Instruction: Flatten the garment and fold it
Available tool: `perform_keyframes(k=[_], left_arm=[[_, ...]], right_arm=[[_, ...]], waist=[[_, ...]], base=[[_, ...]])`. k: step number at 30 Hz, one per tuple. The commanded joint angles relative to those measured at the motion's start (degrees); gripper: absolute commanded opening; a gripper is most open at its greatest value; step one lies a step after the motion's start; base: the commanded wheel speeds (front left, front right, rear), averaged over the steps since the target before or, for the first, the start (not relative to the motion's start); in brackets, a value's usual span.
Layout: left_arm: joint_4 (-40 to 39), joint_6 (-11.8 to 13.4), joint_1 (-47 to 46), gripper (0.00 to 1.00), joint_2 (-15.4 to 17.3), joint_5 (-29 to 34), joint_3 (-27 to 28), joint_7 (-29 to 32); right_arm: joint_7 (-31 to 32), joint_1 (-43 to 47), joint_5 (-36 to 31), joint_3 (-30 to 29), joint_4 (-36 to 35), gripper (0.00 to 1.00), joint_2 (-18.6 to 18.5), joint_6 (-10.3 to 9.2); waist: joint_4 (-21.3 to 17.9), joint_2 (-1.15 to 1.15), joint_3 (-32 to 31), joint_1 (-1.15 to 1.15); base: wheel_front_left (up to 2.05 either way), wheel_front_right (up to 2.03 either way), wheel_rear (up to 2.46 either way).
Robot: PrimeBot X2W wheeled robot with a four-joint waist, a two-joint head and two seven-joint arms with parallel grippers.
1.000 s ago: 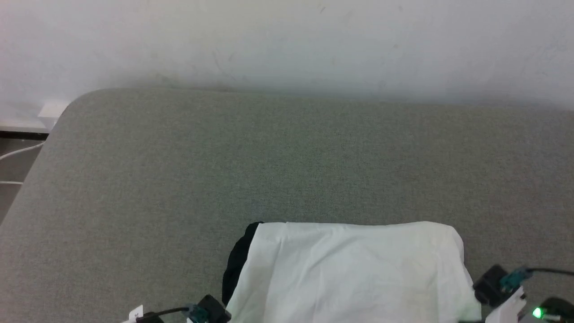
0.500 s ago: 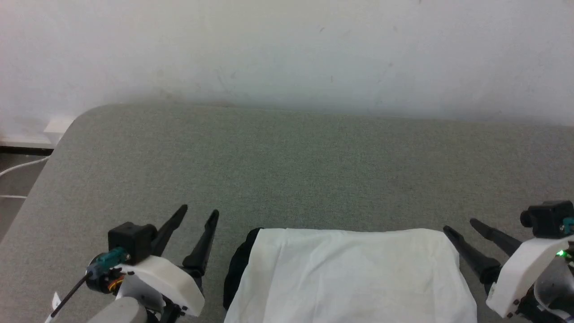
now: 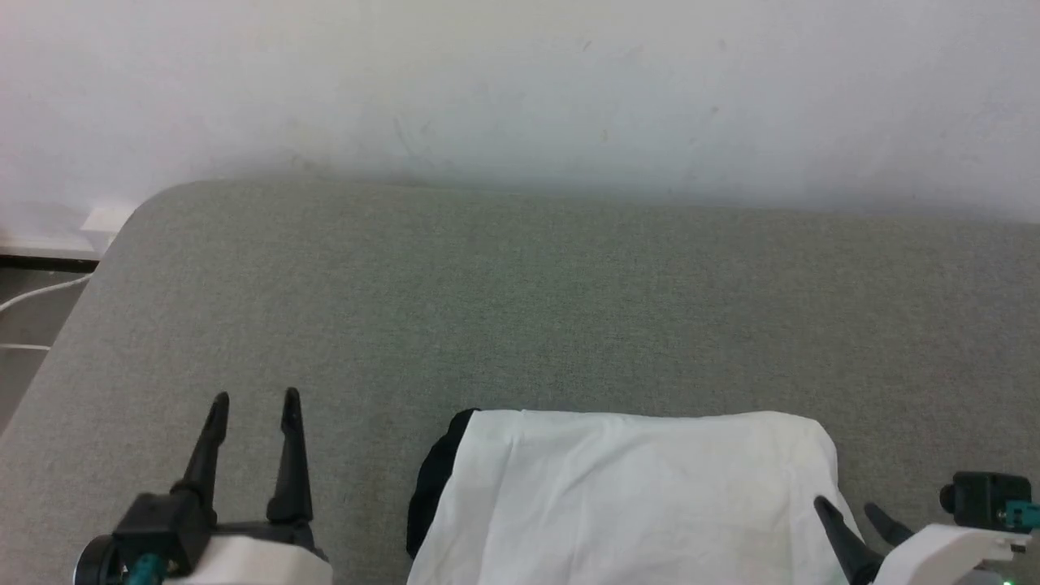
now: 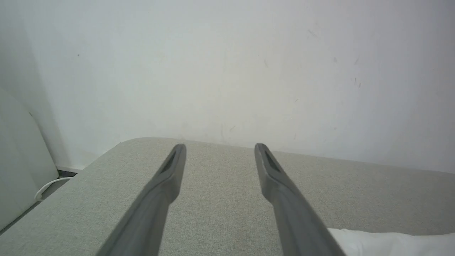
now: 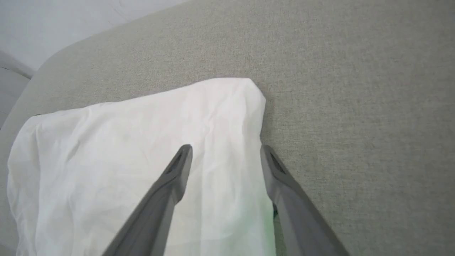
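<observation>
- Far left, head view: you see a white cable (image 3: 41, 291) beside the grey fabric surface (image 3: 520, 309). Both its ends are cut off.
- Left end effector (image 3: 254, 398): released, fingers spread, grasping nothing. It sits over bare fabric, well left of the garment (image 3: 642, 496), and its body runs off the bottom edge.
- Garment: a folded white panel at the near edge, with its lower part out of frame. A black fold (image 3: 431, 479) peeks out on its left; you cannot tell which part of the shirt it is.
- Right end effector (image 3: 845, 505): released and empty. One finger is over the garment's right edge, the other over bare fabric. Contact cannot be judged.
</observation>
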Motion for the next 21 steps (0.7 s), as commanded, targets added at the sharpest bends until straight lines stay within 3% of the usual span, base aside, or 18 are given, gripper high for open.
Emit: perform_keyframes(k=[1,8,14,21], left_arm=[[-1.2,-2.3,1.8,1.00,-1.9,4.4,1.9,-0.3],[-1.1,-8.2,4.2,1.00,-6.3,12.1,5.3,-0.3],[0.1,-13.0,3.3,1.00,-9.7,15.1,8.1,-0.3],[0.8,-16.8,1.8,1.00,-12.4,17.5,11.0,-0.3]], right_arm=[[1.5,1.1,-1.6,-1.7,0.4,1.00,1.2,-0.05],[4.0,1.4,-3.0,-4.1,3.0,1.00,3.0,-0.05],[5.0,-0.7,-1.1,-2.1,6.7,1.00,3.3,-0.05],[6.6,-2.8,-0.2,2.7,13.0,1.00,3.4,-0.05]], waist=[[0.4,0.00,0.4,0.01],[1.4,0.00,1.5,0.01],[2.2,0.00,2.9,0.01],[3.0,0.00,4.7,0.01]], base=[[0.00,0.00,0.00],[0.00,0.00,0.00],[0.00,0.00,0.00],[0.00,0.00,0.00]])
